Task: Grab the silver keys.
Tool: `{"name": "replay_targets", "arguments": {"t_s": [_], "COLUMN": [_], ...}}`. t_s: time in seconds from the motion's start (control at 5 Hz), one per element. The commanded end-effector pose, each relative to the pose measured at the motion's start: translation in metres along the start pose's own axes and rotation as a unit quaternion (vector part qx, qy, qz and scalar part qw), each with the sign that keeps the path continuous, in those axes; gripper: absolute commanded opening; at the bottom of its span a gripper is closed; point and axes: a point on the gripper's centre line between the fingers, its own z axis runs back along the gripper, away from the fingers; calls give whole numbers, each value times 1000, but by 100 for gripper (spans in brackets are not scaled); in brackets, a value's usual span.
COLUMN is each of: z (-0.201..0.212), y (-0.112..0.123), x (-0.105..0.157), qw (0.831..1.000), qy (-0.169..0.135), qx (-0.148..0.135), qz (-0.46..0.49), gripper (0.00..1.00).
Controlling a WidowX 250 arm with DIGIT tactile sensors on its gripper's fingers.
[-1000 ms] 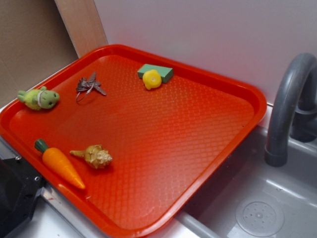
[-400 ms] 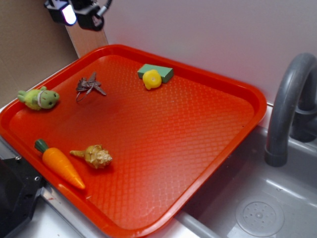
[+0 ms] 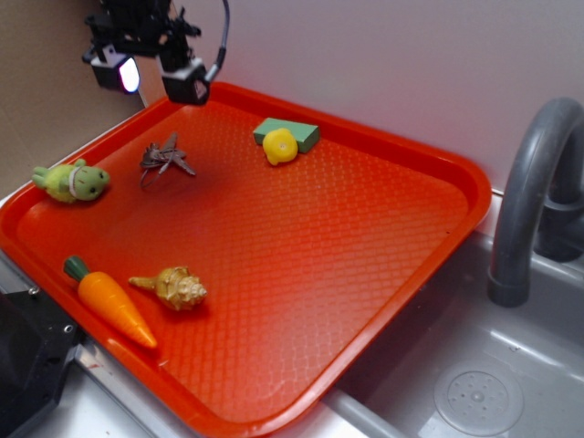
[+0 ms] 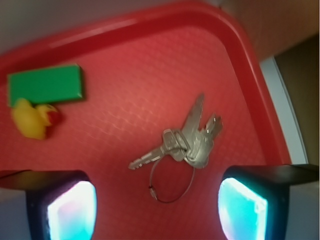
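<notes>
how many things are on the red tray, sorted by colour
green: 2, plush toy and block
yellow: 1, rubber duck
orange: 1, carrot
tan: 1, shell
silver: 1, keys
total: 6

The black tool (image 3: 153,80) has 2 blocky fingers (image 3: 185,84) with pale glowing pads; a black cable (image 3: 222,41) loops beside it.

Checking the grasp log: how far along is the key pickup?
Early. Done: the gripper is in frame, above the tray's far-left corner. In hand: nothing; its fingers are spread, and the silver keys lie flat on the tray between them in the wrist view. Left: descend, close on the keys, lift.
</notes>
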Motion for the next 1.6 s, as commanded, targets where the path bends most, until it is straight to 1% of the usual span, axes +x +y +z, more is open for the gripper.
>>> {"name": "replay_targets", "arguments": {"t_s": [0.0,0.2,0.4,0.6,0.8,1.0,1.2,1.4], "z": [-20,-36,-53,-52,-47,-53,-52,-39], "y": [16,22,29,39,40,34,30,33], "x": [-9,0,-14,-35,-56,-62,-59,-70], "qw": [1000,999,996,996,996,997,998,998], "qy": [16,42,76,73,72,71,59,41], "qx": [17,16,-46,-53,-45,-17,-8,-44], "qz": [14,28,13,10,0,-2,-11,-34], "gripper": [100,100,100,100,76,95,100,100]}}
